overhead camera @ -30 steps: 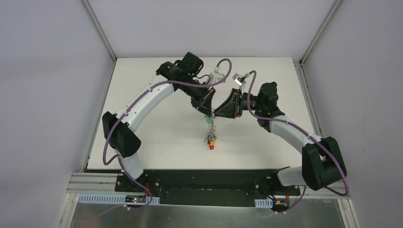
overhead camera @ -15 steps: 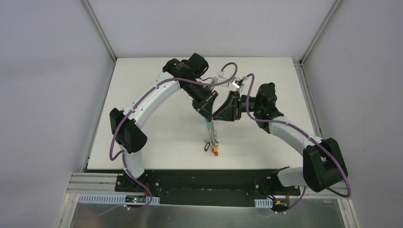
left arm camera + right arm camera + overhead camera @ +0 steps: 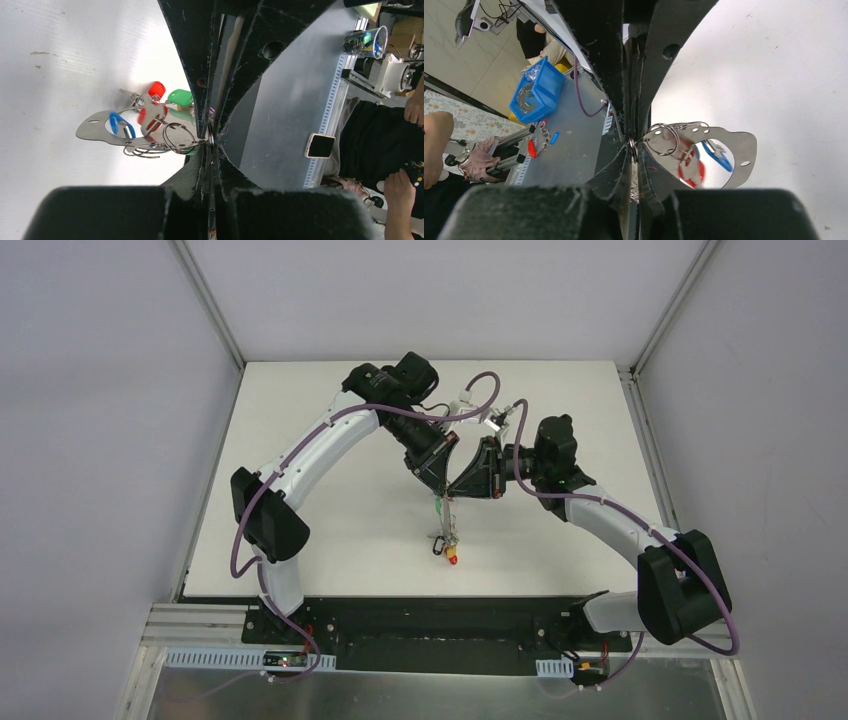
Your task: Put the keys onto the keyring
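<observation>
The 2 arms meet tip to tip above the table [image 3: 330,510]. The left gripper [image 3: 210,155] and right gripper [image 3: 633,156] both pinch the keyring [image 3: 176,138], from which red-, green- and blue-tagged keys [image 3: 156,90] hang in a bunch.

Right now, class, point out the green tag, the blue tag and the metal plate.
Green tag [image 3: 180,96], left wrist view, middle of its plastic face.
Blue tag [image 3: 119,124], left wrist view, middle of its blue plastic.
Metal plate [image 3: 90,133], left wrist view, left end below its small hole.
</observation>
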Controlling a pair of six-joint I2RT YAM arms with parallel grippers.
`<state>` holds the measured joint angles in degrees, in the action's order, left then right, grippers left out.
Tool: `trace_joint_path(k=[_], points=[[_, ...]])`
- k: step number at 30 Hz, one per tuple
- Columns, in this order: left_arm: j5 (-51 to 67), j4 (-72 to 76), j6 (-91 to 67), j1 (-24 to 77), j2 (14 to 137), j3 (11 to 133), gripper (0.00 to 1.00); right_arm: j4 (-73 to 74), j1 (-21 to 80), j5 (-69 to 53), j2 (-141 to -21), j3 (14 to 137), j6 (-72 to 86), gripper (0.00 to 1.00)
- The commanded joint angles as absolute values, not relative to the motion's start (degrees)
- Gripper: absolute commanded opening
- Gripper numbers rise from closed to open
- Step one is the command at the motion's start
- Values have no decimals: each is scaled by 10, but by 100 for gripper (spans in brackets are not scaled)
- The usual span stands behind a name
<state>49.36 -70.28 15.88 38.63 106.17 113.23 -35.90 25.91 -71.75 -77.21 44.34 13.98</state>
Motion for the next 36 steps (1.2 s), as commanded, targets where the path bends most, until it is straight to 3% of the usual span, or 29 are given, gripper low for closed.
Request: trace_joint_path(k=[1,13,17,21,30,36], points=[[524,-710,170,387,1050,1140,0,-359,263,-733,-762,462,118,8],[519,-706,175,386,1050,1137,0,-365,265,-720,-759,468,142,0],[534,-660,165,372,1029,1114,22,-431,262,-697,-761,458,202,0],[572,-528,104,340,987,1042,32,-518,252,-675,-771,441,275,0],[624,-405,43,313,944,944,34,-545,240,-657,-776,429,301,0],[632,-379,25,313,937,919,29,-549,237,-653,-779,429,306,0]])
